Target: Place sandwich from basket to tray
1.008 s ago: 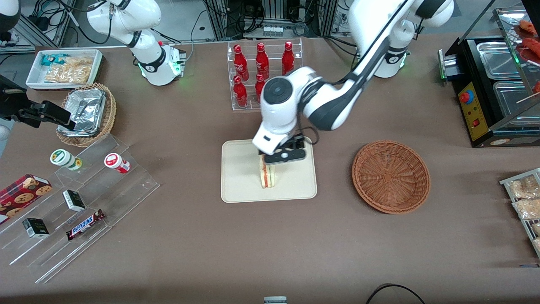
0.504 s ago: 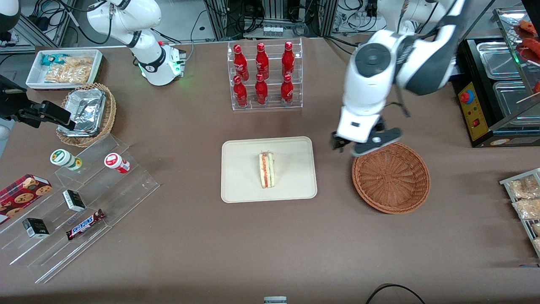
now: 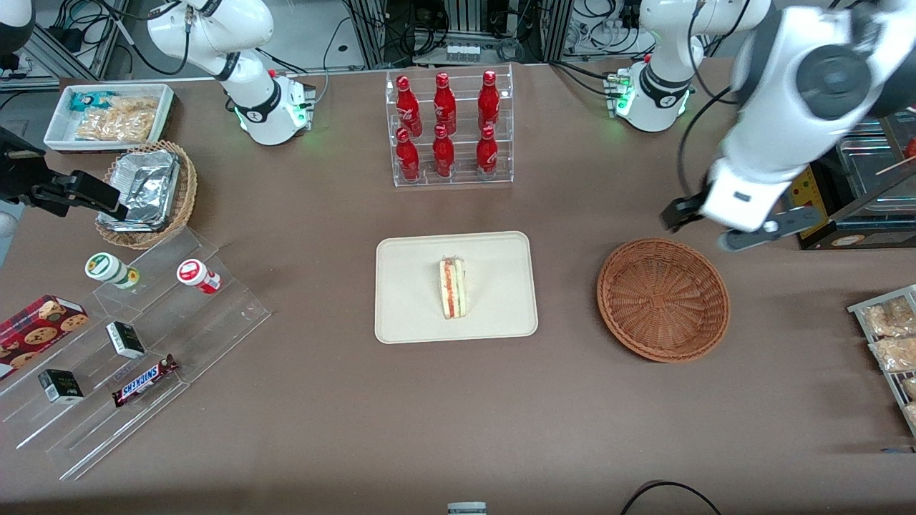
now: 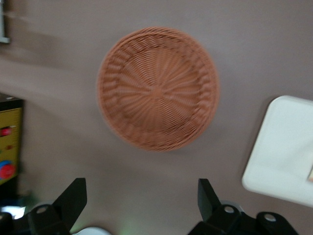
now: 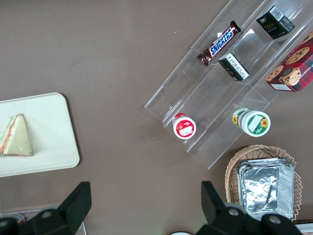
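The sandwich (image 3: 452,288), a pale wedge with a red and green filling stripe, lies on the cream tray (image 3: 408,315) in the middle of the table; it also shows in the right wrist view (image 5: 15,137) on the tray (image 5: 54,142). The reddish-brown wicker basket (image 3: 663,298) stands empty toward the working arm's end, also in the left wrist view (image 4: 157,88), where a tray corner (image 4: 279,156) shows. My left gripper (image 3: 723,227) hangs high, open and empty, above the table just farther from the front camera than the basket. Its fingers (image 4: 73,198) stand wide apart.
A clear rack of red bottles (image 3: 449,125) stands farther back than the tray. A black warmer machine (image 3: 834,164) is beside my gripper. A clear stepped shelf with snacks (image 3: 136,343), a foil-lined wicker basket (image 3: 147,193) and a white bin (image 3: 107,114) lie toward the parked arm's end.
My gripper rose from over the sandwich on the tray and swung away past the basket toward the working arm's end. The sandwich stays on the tray.
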Tool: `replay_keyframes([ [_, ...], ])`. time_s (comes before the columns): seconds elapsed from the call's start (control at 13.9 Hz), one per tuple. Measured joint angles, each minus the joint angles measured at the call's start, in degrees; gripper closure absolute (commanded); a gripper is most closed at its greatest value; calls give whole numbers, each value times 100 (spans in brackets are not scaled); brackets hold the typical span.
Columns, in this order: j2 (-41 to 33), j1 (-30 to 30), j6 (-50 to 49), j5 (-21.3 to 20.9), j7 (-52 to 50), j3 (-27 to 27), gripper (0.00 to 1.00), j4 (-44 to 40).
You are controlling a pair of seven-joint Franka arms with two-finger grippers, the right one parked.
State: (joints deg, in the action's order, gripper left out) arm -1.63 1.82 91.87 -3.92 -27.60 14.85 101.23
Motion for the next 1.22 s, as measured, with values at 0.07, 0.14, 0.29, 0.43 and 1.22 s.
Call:
replay_keyframes([
  [0.07, -38, 240, -297, 5, 390, -2, 0, -173],
  [0.14, -60, 470, -481, 11, 766, -5, 0, -319],
  [0.29, -64, 768, -622, 38, 1252, -14, 0, -525],
  [0.43, -51, 809, -632, 40, 1341, -11, 0, -643],
  [1.22, 179, 510, -727, 72, 2177, -534, 0, -1158],
])
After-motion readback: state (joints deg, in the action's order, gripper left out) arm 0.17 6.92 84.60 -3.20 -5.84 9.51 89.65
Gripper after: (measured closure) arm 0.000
